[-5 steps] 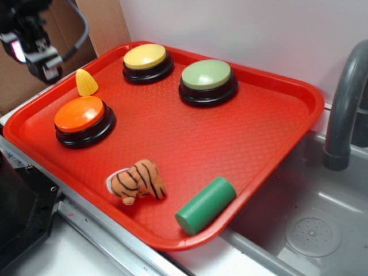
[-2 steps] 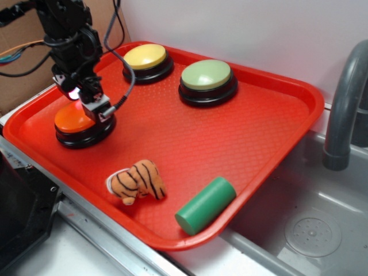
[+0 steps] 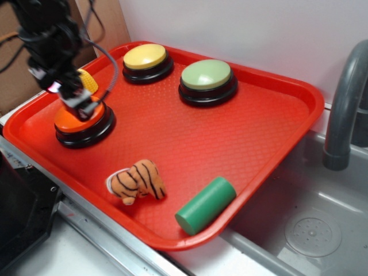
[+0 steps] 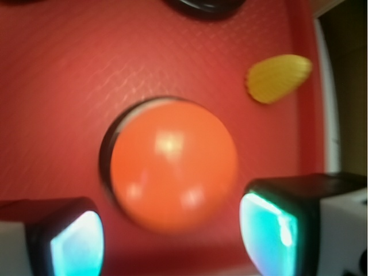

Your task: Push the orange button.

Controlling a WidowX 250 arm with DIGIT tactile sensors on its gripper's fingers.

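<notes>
The open gripper (image 3: pixel 82 107) hovers over the back edge of the orange button (image 3: pixel 80 117), which sits at the tray's left end; pressing down off-centre, a finger could slide off the glossy dome or miss the press, and the toy corn (image 3: pixel 87 81) just behind could be nudged. The red tray (image 3: pixel 276 135) also holds a yellow button (image 3: pixel 146 56), a green button (image 3: pixel 206 75), a plush tiger (image 3: pixel 138 181) and a green cylinder (image 3: pixel 205 204).

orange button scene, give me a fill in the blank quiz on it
1. The claw hangs over the ____ button.
2. The yellow corn toy lies beside that button on the red ____.
3. The green cylinder lies next to the striped ____ toy.

Missing words: orange; tray; tiger
</notes>
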